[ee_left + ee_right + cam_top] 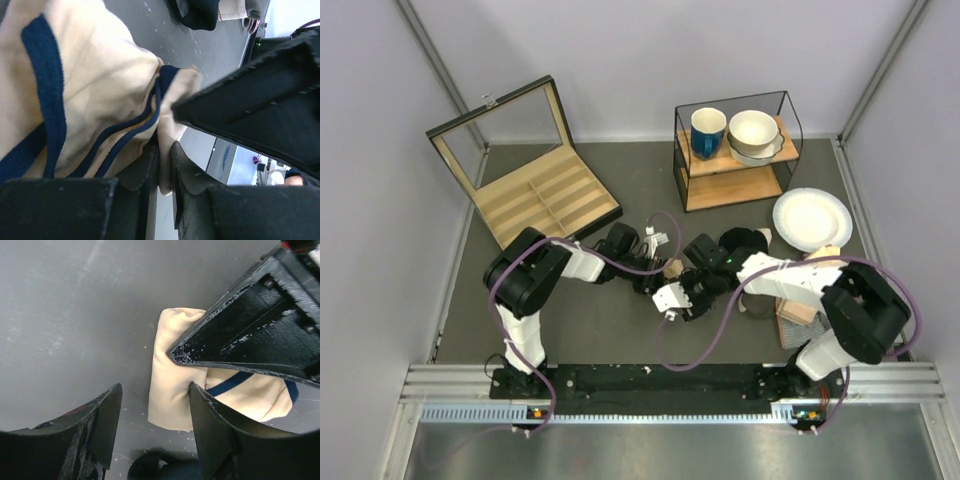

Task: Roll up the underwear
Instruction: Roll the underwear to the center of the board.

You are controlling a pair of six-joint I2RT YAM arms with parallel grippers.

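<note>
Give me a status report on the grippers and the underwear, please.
Left gripper shut on the soft beige fabric underwear with dark blue edging. Right gripper open, beside the bundle. Black cloth garment lies apart.

The underwear [172, 385] is soft beige cloth with dark navy trim along the edges. It's bunched up into a short, chubby roll lying flat on the grey bench [75, 315], roughly in the middle. One side is plain rounded beige, and the trim peeks out on the other. A loose fold is pinched in the left tool [164, 150].
</note>
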